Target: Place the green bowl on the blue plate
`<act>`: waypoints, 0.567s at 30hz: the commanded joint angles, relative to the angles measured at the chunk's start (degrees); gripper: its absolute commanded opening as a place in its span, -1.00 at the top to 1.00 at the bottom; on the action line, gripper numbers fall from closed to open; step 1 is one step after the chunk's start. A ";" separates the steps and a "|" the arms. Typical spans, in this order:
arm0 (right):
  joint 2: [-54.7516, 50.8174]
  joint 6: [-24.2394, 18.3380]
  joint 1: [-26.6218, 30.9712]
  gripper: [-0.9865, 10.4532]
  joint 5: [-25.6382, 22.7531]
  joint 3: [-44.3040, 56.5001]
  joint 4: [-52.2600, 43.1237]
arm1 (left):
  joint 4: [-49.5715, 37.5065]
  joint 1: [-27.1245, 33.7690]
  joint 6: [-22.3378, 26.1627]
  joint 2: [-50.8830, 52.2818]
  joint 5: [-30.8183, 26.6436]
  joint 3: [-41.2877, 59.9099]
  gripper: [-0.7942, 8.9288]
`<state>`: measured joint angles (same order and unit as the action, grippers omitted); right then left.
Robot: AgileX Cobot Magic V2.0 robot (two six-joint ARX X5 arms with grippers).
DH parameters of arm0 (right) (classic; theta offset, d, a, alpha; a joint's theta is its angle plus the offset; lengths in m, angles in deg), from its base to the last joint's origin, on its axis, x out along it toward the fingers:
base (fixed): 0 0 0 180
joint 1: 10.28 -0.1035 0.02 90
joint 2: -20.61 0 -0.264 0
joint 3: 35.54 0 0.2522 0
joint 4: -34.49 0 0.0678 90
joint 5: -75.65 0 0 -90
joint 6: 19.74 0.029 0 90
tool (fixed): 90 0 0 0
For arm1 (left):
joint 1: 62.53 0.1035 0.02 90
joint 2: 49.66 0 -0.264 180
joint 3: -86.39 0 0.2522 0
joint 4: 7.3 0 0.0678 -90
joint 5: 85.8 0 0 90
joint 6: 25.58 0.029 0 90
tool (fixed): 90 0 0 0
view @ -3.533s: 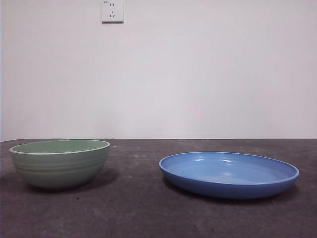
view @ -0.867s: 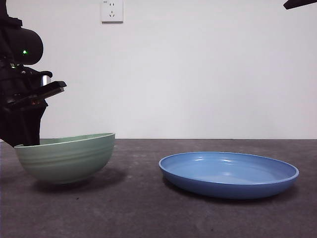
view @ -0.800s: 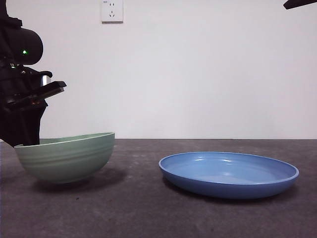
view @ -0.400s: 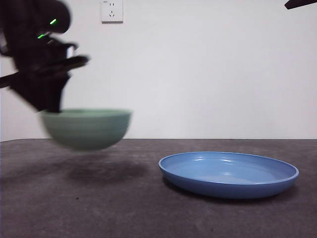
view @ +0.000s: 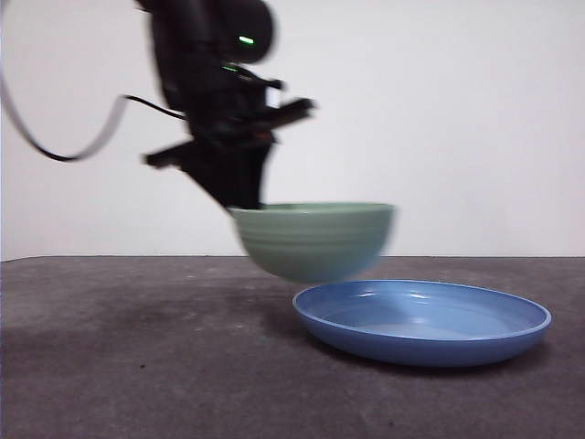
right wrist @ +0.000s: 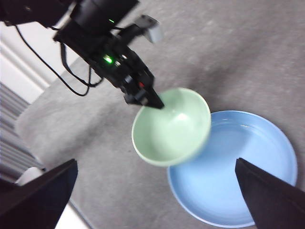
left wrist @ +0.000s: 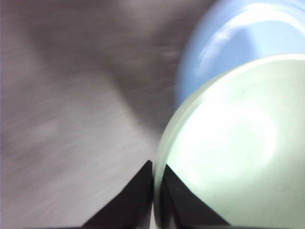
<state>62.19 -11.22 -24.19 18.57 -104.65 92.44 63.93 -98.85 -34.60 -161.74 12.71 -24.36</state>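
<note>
Mint-green and finely ridged round its outside, the green bowl (view: 313,240) you are carrying hangs in the air, clear of the table (view: 137,366), level, with its lighter rim uppermost. It sits over the near-left edge of the blue plate (view: 422,322), not touching it; from the right wrist view you can see it overlapping the plate's rim. The plate is glossy, wide and shallow, and lies flat on the grey table.

Your left gripper (left wrist: 153,188) comes down from above and pinches the bowl's rim, one jaw inside, one outside, closed tight on the wall. Your right gripper (right wrist: 157,200) waits high above, jaws spread wide with nothing between them.

You have one bowl, one plate and two grippers.
</note>
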 commanded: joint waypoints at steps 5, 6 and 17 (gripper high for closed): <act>-1.77 -1.53 -0.15 -0.30 -1.90 -1.01 -0.46 | 2.80 -6.01 -0.20 -12.20 0.33 -16.06 0.81; -1.92 -1.53 -0.15 -0.30 -1.90 -1.01 -0.48 | 3.23 -6.51 -0.20 -13.75 0.33 -18.05 0.81; -2.05 -1.51 -0.15 -0.30 -1.90 -1.01 -0.44 | 4.13 -7.67 -0.24 -21.00 -2.05 -23.80 0.81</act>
<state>59.86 -12.06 -24.19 16.89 -104.65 92.55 68.13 -105.95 -34.71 -180.93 10.85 -46.24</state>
